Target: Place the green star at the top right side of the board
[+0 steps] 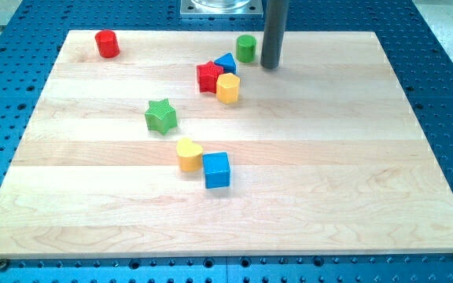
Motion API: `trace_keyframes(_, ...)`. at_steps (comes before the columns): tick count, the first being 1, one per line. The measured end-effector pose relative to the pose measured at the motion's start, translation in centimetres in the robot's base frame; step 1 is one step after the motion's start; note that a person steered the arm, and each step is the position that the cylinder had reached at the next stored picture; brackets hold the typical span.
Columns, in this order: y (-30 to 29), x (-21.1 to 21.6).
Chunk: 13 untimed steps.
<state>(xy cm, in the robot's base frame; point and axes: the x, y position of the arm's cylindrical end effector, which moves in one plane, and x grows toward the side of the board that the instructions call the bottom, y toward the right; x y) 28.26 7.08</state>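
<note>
Pale wooden board (352, 196) lies before you on a blue perforated table (447, 71). Nearest the view's bottom you see a blue cube (217, 170) touching a yellow heart (189, 154) on its left. Farther up and to the left, your green star (161, 115) stands alone, left of the board's centre and well apart from the top right corner. Beyond it you find a tight cluster: a yellow hexagonal block (227, 88), a red star (209, 76) and a blue triangle (226, 62), all touching. Near the top edge a green cylinder (246, 48) stands, and a red cylinder (107, 43) sits far off at the top left. The rod's tip (270, 65) rests on the board just right of the green cylinder, holding nothing and touching no block.
</note>
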Motion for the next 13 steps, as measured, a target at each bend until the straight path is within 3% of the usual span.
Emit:
trace_keyframes(2,-1.7,-2.7)
trace_keyframes(4,-3.5,-1.0)
trace_keyframes(5,-7.9,-0.5)
trace_keyframes(6,-13.0,1.2)
trace_keyframes(7,-13.0,2.6)
trace_keyframes(9,-19.9,10.5)
trace_keyframes(10,-21.0,14.2)
trace_keyframes(13,-15.9,13.9)
